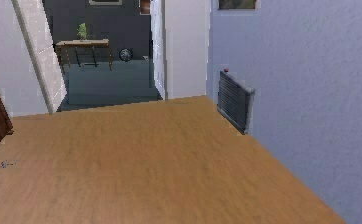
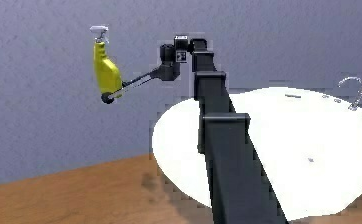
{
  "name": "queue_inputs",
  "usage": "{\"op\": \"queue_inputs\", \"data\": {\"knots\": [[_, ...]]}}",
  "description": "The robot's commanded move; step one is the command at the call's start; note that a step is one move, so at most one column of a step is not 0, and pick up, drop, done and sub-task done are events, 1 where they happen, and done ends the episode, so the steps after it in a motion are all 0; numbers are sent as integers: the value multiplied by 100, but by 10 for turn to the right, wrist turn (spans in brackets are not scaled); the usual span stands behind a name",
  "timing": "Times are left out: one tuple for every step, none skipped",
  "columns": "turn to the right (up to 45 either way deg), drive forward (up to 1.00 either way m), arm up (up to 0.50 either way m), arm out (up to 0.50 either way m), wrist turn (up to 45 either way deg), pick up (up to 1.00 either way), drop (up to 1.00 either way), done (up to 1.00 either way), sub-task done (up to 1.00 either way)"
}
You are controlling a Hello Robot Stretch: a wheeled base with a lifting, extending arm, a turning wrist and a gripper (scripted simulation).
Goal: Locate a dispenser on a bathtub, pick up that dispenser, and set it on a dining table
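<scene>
Spanning the forward view, a smooth wood floor (image 1: 139, 160) lies open, edged at right by a plain bluish wall (image 1: 309, 90). Arm side view: a white, round-rimmed tub (image 2: 309, 140), crossed by the matte black square arm (image 2: 224, 130). A doorway (image 1: 104, 60) opens ahead-left, and a dark slatted grille (image 1: 234, 98) sits low on the wall. The dispenser (image 2: 106, 68), a yellow bottle with a white pump top, hangs upright, held by the gripper (image 2: 111, 97), left of the tub and clear of it.
</scene>
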Motion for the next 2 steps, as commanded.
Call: {"op": "queue_inputs", "data": {"knots": [[0,0,0,0,-450,0,0,0,0],[0,0,0,0,-150,0,0,0,0]]}}
